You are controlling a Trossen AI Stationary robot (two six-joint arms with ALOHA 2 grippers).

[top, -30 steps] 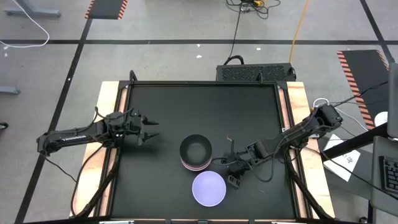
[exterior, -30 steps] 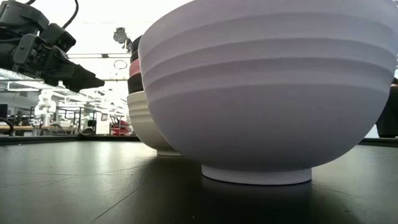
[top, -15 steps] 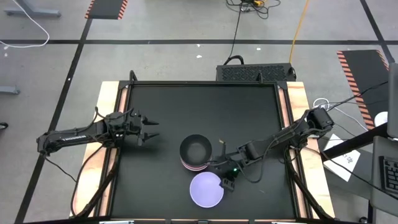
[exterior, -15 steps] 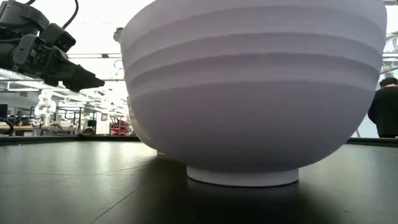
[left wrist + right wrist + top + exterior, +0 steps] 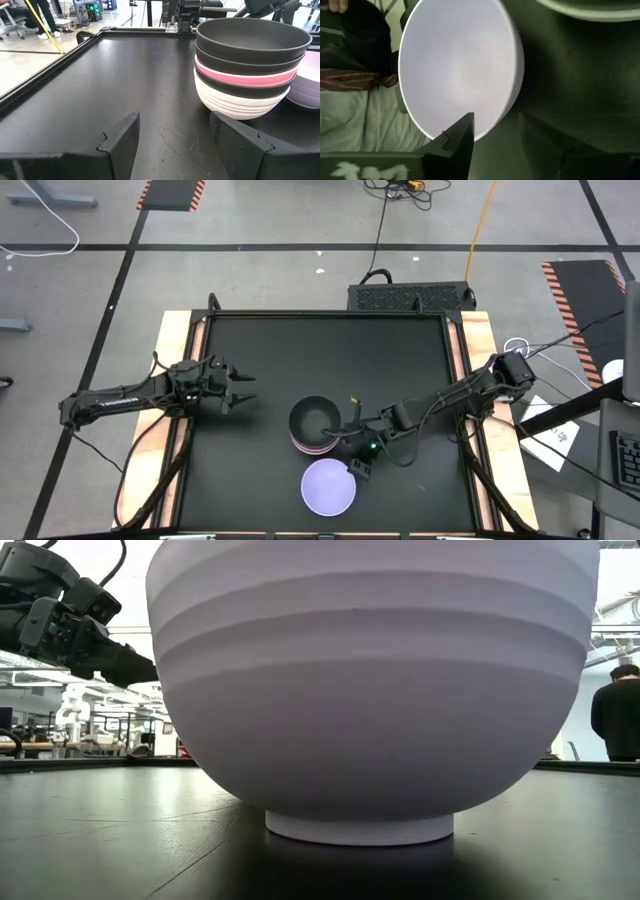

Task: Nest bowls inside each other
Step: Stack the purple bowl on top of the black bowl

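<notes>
A pale lavender bowl [image 5: 329,487] stands upright on its foot [image 5: 358,828] on the black table, near the front edge. Just behind it is a stack of nested bowls [image 5: 315,425], black on top, with pink and white lower down [image 5: 240,75]; the white one rests on the table. My right gripper [image 5: 355,465] is open at the lavender bowl's far right rim, one finger over the inside and one outside. My left gripper [image 5: 245,388] waits open in the air left of the stack, with nothing between its fingers [image 5: 172,125]. My right gripper straddles the lavender bowl's rim [image 5: 492,131] on its far right side. One finger [image 5: 462,137] is over the hollow and the other [image 5: 540,145] is outside the wall. The fingers slant down from the table's right. Which finger touches the rim does not show.
The lavender bowl fills the low view, close to the table's near edge. Bare black table [image 5: 300,350] lies far of the stack and to its left. A person [image 5: 615,710] stands in the room beyond the table.
My right gripper has gone toward the table's left, still open. The lavender bowl has slid along the table with it, toward the left and the near edge, staying upright. The stack has stayed where it was.
</notes>
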